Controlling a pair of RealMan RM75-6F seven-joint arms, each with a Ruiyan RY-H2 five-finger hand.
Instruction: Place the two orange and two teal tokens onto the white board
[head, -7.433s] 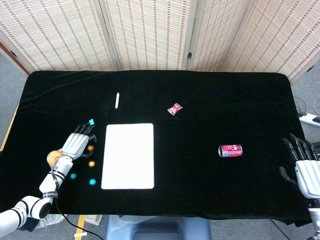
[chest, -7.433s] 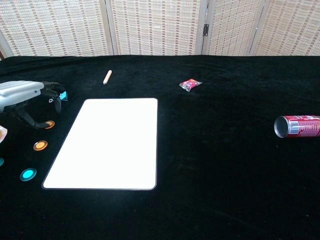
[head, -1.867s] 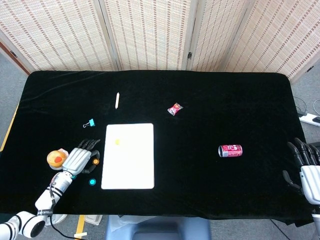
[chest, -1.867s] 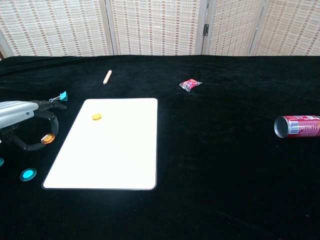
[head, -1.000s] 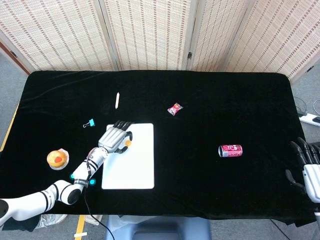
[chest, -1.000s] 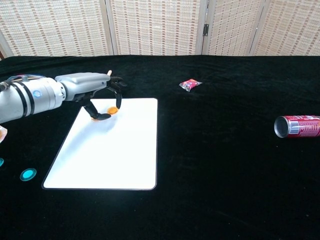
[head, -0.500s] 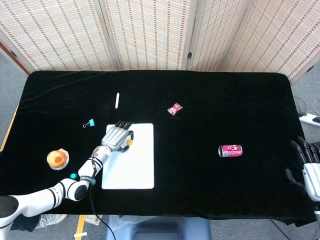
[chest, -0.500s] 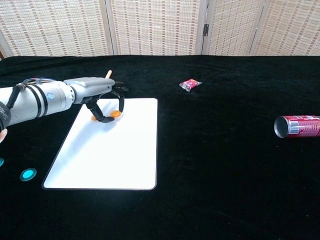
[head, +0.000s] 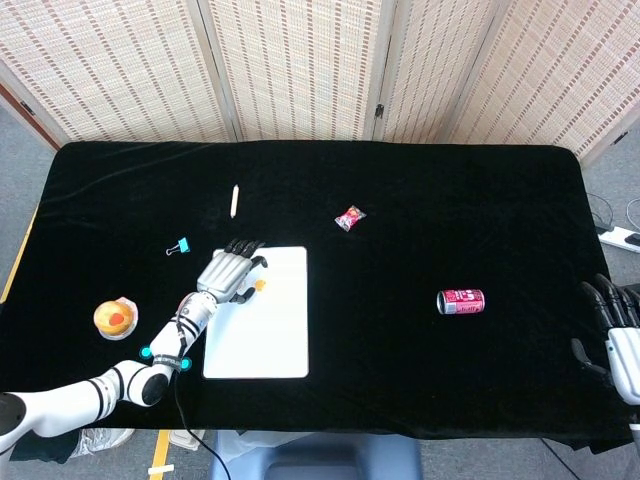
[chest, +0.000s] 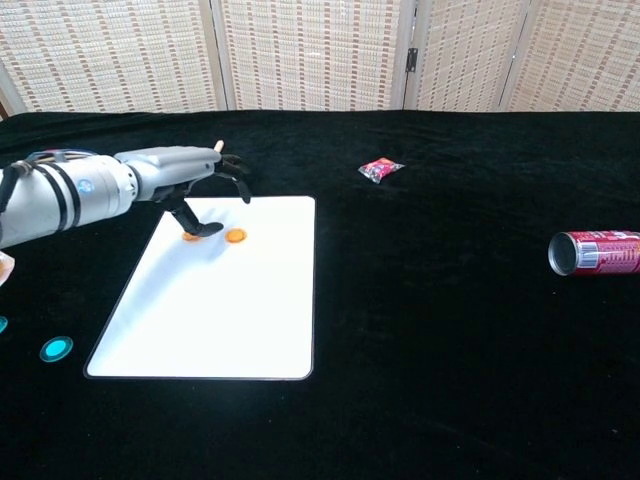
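Left hand (chest: 195, 180) hovering over the far left corner of the white board (chest: 240, 310), fingers spread and holding nothing. Two orange tokens lying on the board beneath it: one (chest: 235, 236) in plain view just right of the fingers, the other (chest: 189, 236) partly hidden under a fingertip in the chest view. Two teal tokens sitting on the black table cloth (head: 420, 200) off the board's near left corner, one (chest: 56, 348) clear of the board's edge, the other (chest: 2, 324) cut by the frame edge. Right hand (head: 620, 330) hovering over the table's far right edge, fingers loosely apart and empty. Red can (head: 461, 301) lying on its side, well right of the board.
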